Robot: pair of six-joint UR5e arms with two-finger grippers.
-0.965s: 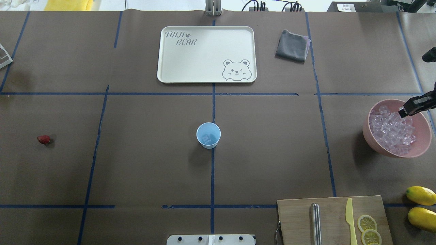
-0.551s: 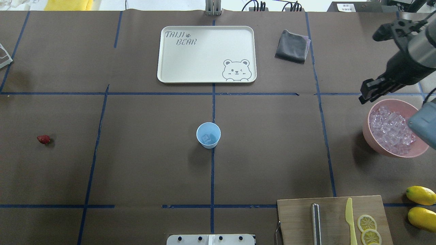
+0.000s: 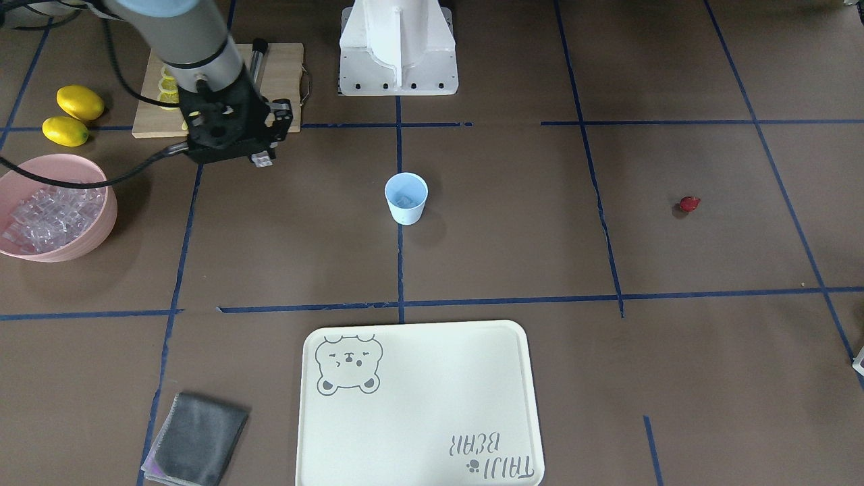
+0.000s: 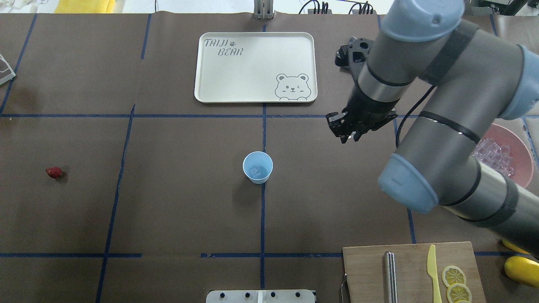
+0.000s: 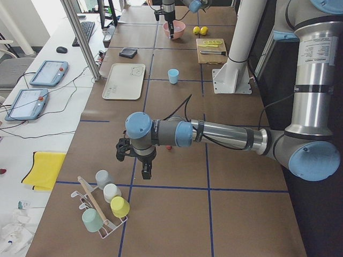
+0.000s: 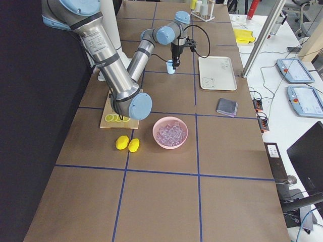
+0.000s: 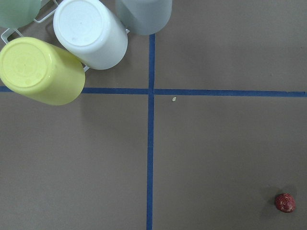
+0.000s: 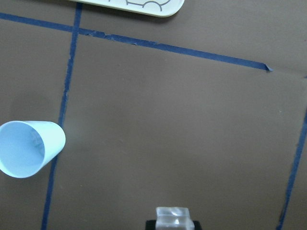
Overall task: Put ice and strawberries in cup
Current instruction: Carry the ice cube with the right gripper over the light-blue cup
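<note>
My right pincer grasps one ice cube over bare bench, well right of the cup; open room lies between. The strawberry lies far left. My left pincer: I cannot tell its state.

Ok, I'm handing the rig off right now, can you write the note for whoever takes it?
The right gripper is shut on an ice cube, in the air between the pink bowl and the cup, not yet over the cup.
The left gripper hangs above the table near the strawberry; open or shut cannot be told.
Done: some ice already lies in the cup.
Left: drop the held cube into the cup, then pick the strawberry off the table and put it in too.
</note>
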